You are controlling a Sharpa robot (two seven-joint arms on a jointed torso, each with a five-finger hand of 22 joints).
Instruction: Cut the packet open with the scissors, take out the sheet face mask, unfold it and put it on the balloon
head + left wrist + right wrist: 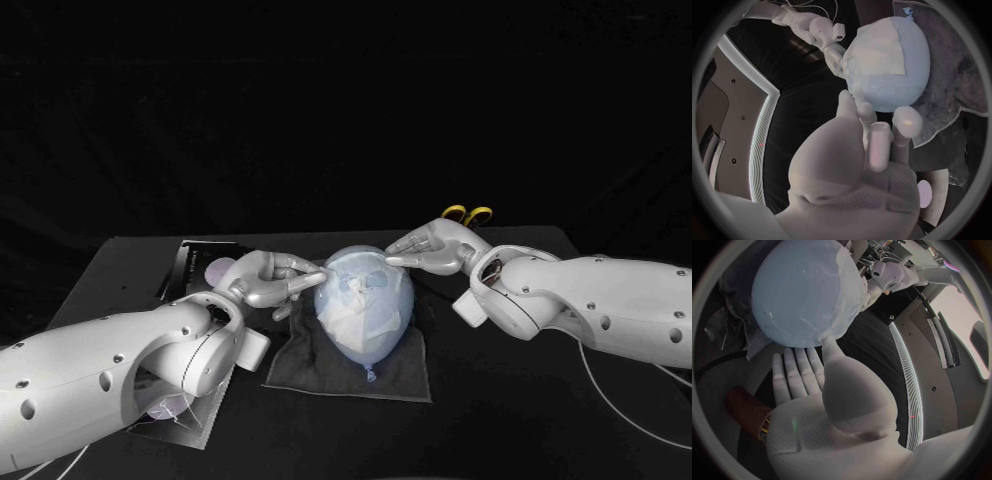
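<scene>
Balloon of pale blue oval rubber lay with its long axis near-to-far, white sheet face mask draped over it, my left hand and right hand touching its far end from either side, equally close; whether they pinched the mask, I could not tell.

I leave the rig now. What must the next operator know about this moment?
Left hand: fingertips on the edge of the sheet mask at the balloon's wide end; whether it pinches, I cannot tell.
Right hand: the same, from the opposite side.
Balloon lies on a dark cloth; scissors behind the right hand; dark packet beside the left hand.
Done: mask is out and lies over the balloon.
Left: probably smooth it flat, then let go.
</scene>
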